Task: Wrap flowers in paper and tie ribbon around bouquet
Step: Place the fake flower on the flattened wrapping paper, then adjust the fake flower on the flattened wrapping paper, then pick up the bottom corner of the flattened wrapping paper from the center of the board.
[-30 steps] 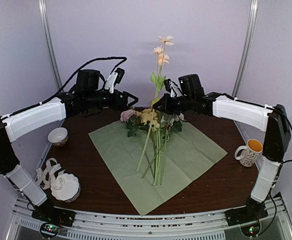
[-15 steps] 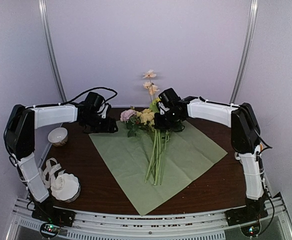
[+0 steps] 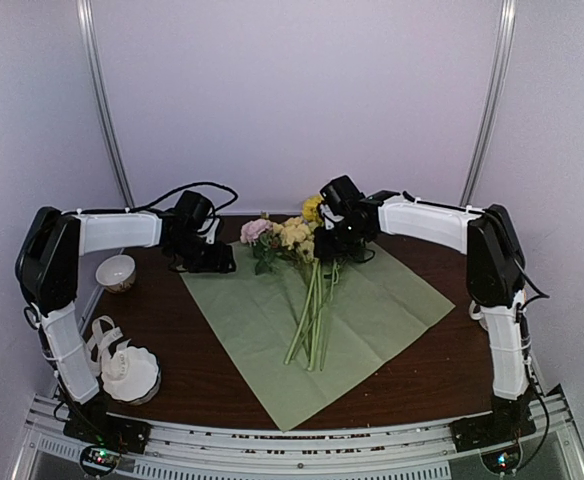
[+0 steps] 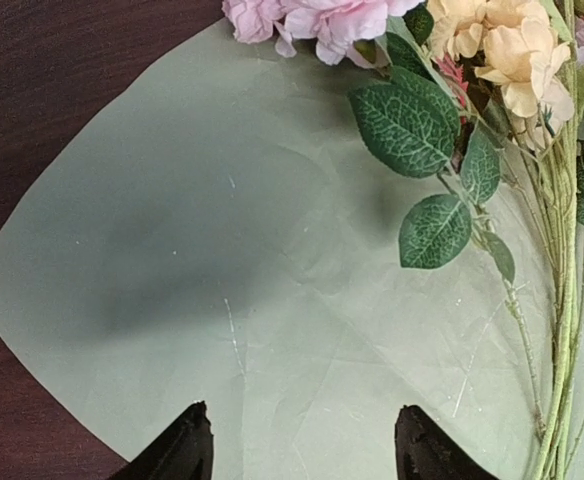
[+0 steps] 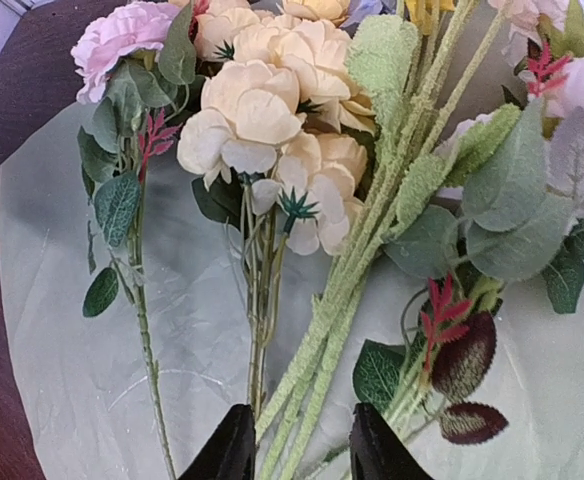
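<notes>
Near half of the green paper (image 3: 302, 385): flat and bare on either side of the stems, free to approach from the front edge. The flowers (image 3: 310, 300) lie down the sheet's middle, heads at the far corner and stems fanned nearward, splitting it into a left and a right lane.

Left lane: bare paper under the left tool (image 4: 302, 452), jaws apart, with leaves just to its right.

The right tool (image 5: 302, 450) sits low over the stems. Some lie in its gap and blossoms crowd ahead.

Near-right worktop (image 3: 432, 375): bare.

Near-left is blocked by a small bowl (image 3: 116, 272), the ribbon (image 3: 94, 340) and a scalloped bowl (image 3: 132, 372).
</notes>
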Tool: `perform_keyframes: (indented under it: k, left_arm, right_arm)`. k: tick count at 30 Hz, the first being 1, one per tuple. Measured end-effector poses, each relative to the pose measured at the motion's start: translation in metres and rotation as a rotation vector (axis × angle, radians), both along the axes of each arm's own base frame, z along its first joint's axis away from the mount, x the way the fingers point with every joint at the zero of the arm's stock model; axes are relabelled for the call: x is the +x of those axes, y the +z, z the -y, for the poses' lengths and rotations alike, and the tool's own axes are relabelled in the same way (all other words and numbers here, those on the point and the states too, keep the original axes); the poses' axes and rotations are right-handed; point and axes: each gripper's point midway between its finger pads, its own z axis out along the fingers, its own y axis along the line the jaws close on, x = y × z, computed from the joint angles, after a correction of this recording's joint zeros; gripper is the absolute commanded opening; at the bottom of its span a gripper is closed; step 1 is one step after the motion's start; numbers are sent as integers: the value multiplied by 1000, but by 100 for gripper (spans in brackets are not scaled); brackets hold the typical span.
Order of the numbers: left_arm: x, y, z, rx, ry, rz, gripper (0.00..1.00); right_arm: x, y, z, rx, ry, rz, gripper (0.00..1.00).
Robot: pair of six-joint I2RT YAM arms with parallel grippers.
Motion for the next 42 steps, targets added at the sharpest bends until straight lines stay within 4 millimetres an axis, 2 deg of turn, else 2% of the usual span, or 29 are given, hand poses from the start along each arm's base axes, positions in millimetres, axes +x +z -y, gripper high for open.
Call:
perform_keyframes:
  k: [4, 7, 9, 11, 15, 18, 20, 22, 26, 32, 37, 40, 42]
  left_arm:
    - [-1, 0, 1, -1, -10, -1, 52]
    - [2, 1, 6, -9, -32, -3, 50]
    - [9, 2, 13, -8, -50, 8, 50]
    - [15, 1, 20, -1, -67, 17, 49]
    - [30, -10, 43, 22, -115, 22, 48]
    - [37, -24, 64, 53, -158, 24, 47]
    - [37, -34, 78, 77, -191, 24, 47]
    - [37, -42, 93, 95, -228, 19, 47]
    - [39, -47, 123, 105, -298, 37, 47]
    - [34, -39, 146, 93, -361, 60, 47]
    - [34, -37, 145, 98, -375, 65, 48]
    - [30, -34, 140, 113, -388, 67, 51]
    - [21, -26, 133, 124, -405, 69, 52]
  right_arm:
    - [-16, 19, 22, -26, -24, 32, 35]
    - [-27, 34, 49, -56, -74, 67, 35]
    - [-26, 36, 65, -81, -112, 77, 34]
    - [-19, 26, 80, -121, -154, 70, 34]
    - [-7, -18, 94, -212, -187, -2, 34]
    - [-6, -57, 95, -271, -182, -74, 34]
    - [-8, -74, 94, -287, -175, -108, 33]
    - [-11, -83, 92, -282, -168, -133, 33]
    - [-10, -80, 77, -219, -156, -141, 33]
    - [-3, -68, 51, -104, -136, -121, 33]
    - [-2, -65, 45, -77, -125, -114, 33]
    - [-5, -62, 52, -91, -128, -110, 33]
    - [-11, -54, 61, -108, -130, -102, 33]
